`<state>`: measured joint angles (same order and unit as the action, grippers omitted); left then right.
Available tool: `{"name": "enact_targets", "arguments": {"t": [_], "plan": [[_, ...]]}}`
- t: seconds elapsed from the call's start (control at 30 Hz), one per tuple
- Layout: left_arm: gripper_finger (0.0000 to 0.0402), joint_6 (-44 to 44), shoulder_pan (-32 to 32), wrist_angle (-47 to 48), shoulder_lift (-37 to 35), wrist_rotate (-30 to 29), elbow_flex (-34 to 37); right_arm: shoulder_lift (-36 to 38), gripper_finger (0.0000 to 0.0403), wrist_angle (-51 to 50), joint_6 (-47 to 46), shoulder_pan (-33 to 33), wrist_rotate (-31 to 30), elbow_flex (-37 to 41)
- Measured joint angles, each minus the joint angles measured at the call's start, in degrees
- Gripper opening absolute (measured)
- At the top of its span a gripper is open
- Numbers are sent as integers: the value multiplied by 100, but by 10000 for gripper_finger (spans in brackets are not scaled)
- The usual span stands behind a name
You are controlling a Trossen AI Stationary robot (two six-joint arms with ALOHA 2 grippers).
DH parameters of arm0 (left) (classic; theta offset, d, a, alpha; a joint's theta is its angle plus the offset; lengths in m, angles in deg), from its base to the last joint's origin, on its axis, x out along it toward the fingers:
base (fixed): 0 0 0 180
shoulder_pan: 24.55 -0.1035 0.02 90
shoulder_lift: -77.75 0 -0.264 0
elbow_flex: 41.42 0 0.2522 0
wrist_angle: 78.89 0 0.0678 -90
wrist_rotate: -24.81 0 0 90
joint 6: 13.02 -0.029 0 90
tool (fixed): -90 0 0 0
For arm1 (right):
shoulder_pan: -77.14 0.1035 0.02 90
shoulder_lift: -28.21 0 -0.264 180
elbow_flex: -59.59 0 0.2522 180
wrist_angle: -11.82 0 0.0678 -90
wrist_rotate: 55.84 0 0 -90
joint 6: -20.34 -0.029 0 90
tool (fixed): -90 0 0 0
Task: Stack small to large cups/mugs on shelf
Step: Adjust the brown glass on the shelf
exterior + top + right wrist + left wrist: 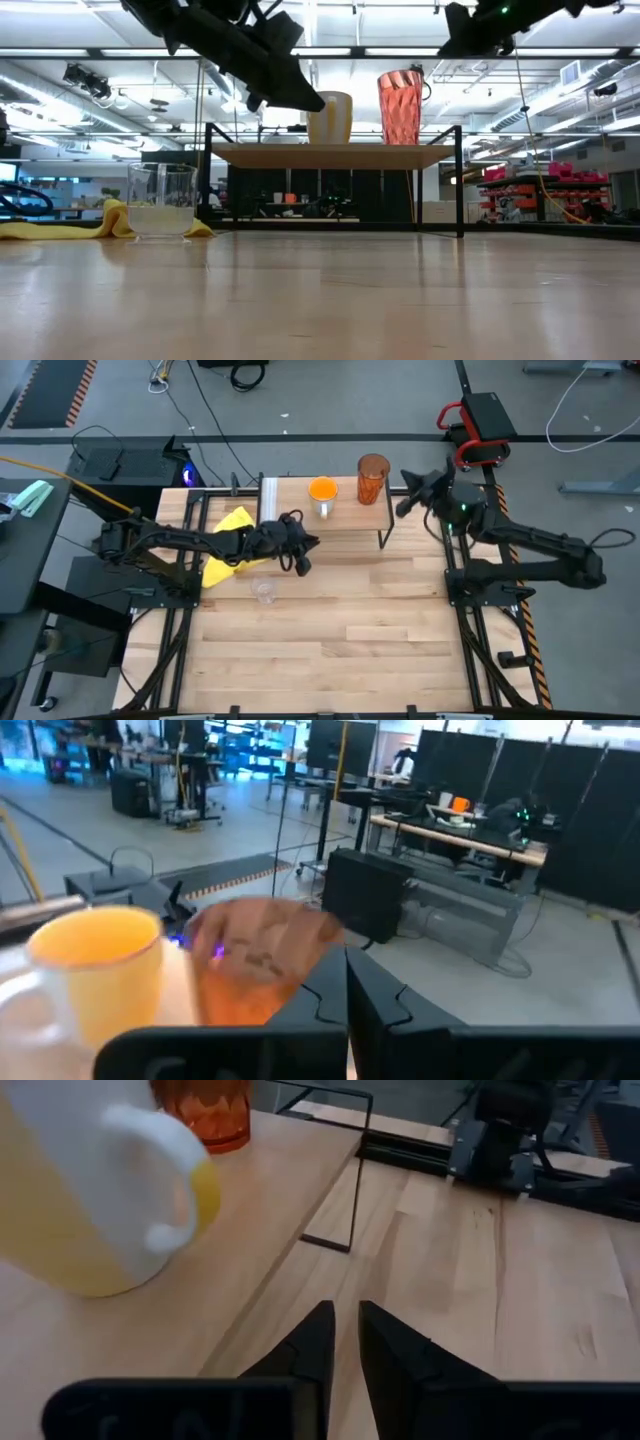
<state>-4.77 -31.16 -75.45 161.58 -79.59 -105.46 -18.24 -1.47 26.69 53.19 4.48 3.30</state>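
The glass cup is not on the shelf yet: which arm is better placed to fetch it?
Left. Its gripper hangs near the glass cup; the right gripper is beyond the shelf.

Even overhead light falls on the desk (pixel 330 630), with soft shadows beneath the shelf (pixel 345 520). Seen from desk height, bright ceiling strip lights leave the arms as dark silhouettes while the amber tumbler (pixel 401 107) glows translucent. The white mug (pixel 90 1190) looms blurred and washed out in the left wrist view; in the right wrist view the tumbler is smeared out of focus.
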Motion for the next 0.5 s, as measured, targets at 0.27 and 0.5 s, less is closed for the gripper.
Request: {"name": "enact_targets", "arguments": {"t": [0.27, 0.5], "plan": [[46, -122, 437, 193, 0, -920, 0, -789, 0, -60, -437, -1575, 1335, -630], [50, -110, 612, 400, 0, -1329, 0, -1661, 0, -115, -862, -2314, 2474, -1181]]}}
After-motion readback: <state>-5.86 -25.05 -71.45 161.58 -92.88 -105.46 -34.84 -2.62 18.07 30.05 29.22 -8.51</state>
